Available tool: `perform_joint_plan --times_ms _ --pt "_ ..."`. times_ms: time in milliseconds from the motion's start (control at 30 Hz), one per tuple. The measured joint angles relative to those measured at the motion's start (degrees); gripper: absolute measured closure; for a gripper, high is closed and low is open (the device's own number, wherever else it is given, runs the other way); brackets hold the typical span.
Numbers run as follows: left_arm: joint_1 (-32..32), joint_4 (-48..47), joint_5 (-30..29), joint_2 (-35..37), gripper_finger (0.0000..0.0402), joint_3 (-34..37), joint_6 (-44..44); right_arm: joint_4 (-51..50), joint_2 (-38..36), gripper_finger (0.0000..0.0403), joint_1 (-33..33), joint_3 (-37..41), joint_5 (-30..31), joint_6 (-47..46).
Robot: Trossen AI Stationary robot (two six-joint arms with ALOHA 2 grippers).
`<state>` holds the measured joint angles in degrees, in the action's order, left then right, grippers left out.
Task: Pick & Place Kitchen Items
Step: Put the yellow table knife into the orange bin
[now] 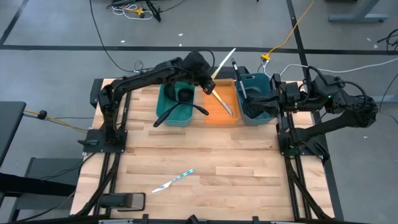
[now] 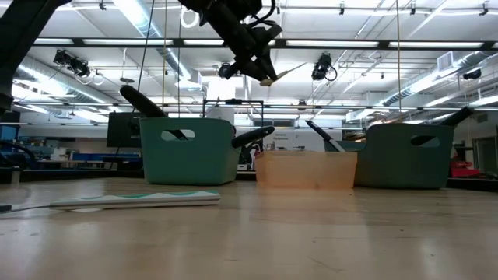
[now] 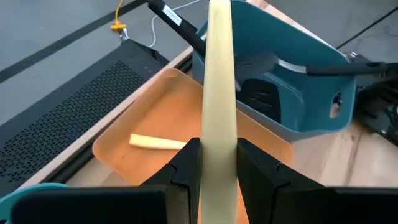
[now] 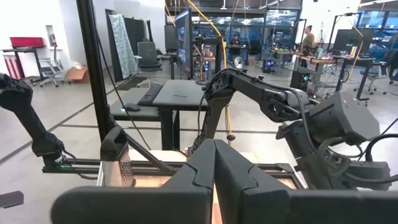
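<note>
My left gripper hangs above the orange tray, shut on a long pale yellow utensil. The utensil also shows high in the low view. A knife with a pale yellow handle lies flat in the tray. Black utensils lean out of the left teal bin and the right teal bin. A knife with a light-blue handle lies flat on the table near its front edge. My right gripper waits shut high above the right bin. My left gripper pinches the pale yellow utensil between its two fingers, on its two long sides. The fingers slant down over the tray and lie across the utensil. The utensil is lifted clear and sticks out past the fingertips, slanting up toward the table's far right; its held end is hidden.
The two bins and the tray stand in a row at the table's far edge. The right arm rests beside the right bin. The near half of the wooden table holds only the light-blue knife and a black object at the near left corner.
</note>
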<state>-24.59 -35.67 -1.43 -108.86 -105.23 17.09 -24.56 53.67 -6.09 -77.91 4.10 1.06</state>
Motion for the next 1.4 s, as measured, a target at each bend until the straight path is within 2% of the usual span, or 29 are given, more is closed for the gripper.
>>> perform_joint_plan --times_ms 533,800,1400 --pt "-0.16 -2.53 -1.75 0.0 0.0316 1.54 0.81 0.02 0.0 0.0394 0.0 0.0 0.0 0.03" --pt "-0.14 -2.3 -2.37 0.0 0.0316 3.23 6.26 0.02 0.0 0.0394 -0.01 0.0 0.0 0.47" --pt "2.28 0.48 -3.67 -0.27 0.0316 3.23 11.21 0.07 0.0 0.0394 0.0 0.02 0.0 0.96"
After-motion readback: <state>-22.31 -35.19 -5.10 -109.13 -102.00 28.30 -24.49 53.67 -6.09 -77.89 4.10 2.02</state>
